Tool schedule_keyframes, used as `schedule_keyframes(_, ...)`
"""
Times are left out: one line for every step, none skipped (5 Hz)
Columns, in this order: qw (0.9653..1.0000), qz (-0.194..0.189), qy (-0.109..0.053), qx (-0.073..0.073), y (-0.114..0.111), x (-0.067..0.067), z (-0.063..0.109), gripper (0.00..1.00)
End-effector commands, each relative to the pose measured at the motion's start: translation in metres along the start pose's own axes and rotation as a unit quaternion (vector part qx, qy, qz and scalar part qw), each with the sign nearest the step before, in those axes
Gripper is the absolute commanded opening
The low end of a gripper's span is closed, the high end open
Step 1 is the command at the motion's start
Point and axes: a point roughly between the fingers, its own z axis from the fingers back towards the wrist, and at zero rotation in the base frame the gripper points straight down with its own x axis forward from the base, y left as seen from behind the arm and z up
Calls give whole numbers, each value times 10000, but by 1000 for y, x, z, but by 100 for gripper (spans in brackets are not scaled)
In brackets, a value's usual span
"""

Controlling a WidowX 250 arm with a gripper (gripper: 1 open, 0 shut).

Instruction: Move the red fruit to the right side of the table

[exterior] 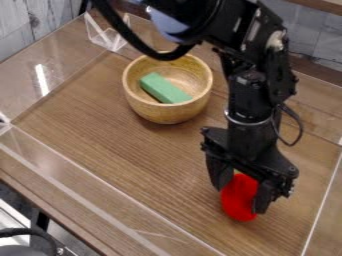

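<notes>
The black hand is closed on the red fruit, which sits on the wooden surface toward five o'clock in the view. The wooden bowl stands at about eleven o'clock, with the green block inside it.

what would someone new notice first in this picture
Probably the big black arm, reaching down from the top of the view with its gripper low on the right. Right there, the bright red fruit pops against the brown table. Next comes the wooden bowl near the top, with a green block in it.
</notes>
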Motion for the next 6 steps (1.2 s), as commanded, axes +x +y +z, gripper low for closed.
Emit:
schedule_keyframes(9996, 14, -292, -52, 0, 12, 21, 100)
schedule_keyframes(9993, 76, -361, -64, 1, 18, 32, 100)
schedule_keyframes(9989, 142, -455, -32, 6, 29, 40, 100)
schedule_keyframes(9988, 160, -472, -17, 11, 36, 39, 0)
schedule_keyframes(9988, 179, -455, -16, 12, 36, 38, 0)
schedule_keyframes(9989, 203, -421, -32, 14, 37, 38, 100)
